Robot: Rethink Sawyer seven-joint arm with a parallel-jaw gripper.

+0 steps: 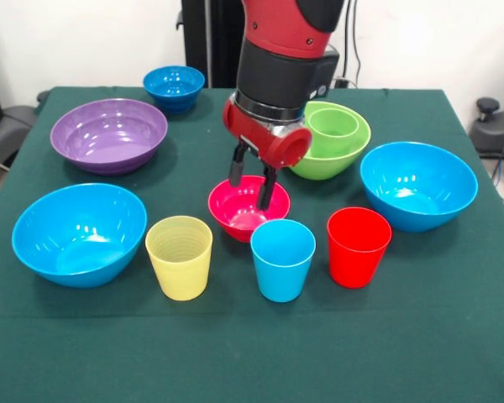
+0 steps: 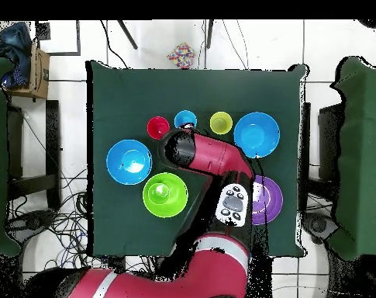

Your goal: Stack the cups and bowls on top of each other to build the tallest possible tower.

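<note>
A green-covered counter (image 1: 235, 353) fills the scene, and my red and black arm (image 1: 286, 50) reaches down over its middle from the far side.

Seen from the front, a large light blue bowl (image 1: 80, 233) sits at the near left and a second large light blue bowl (image 1: 418, 185) sits at the right. A wide purple bowl (image 1: 109, 134) rests at the far left. The large lime green bowl (image 1: 346, 149) stands just right of my arm, and the green cup (image 1: 333, 126) sits upright inside it; that pair is all there is of the tower.

The small dark blue bowl (image 1: 174, 87) is at the far left, behind the purple one. The small pink-red bowl (image 1: 239, 210) sits in the middle of the counter.

My claw (image 1: 251, 180) hangs over that pink-red bowl with its two dark fingers (image 1: 267, 186) spread apart, gripping nothing, though I cannot tell whether their tips reach down into the bowl or touch it.

Three cups stand upright in a near row, apart from one another: pale yellow cup (image 1: 180, 257) on the left, light blue cup (image 1: 282, 259) in the middle, red cup (image 1: 358, 246) on the right.
</note>
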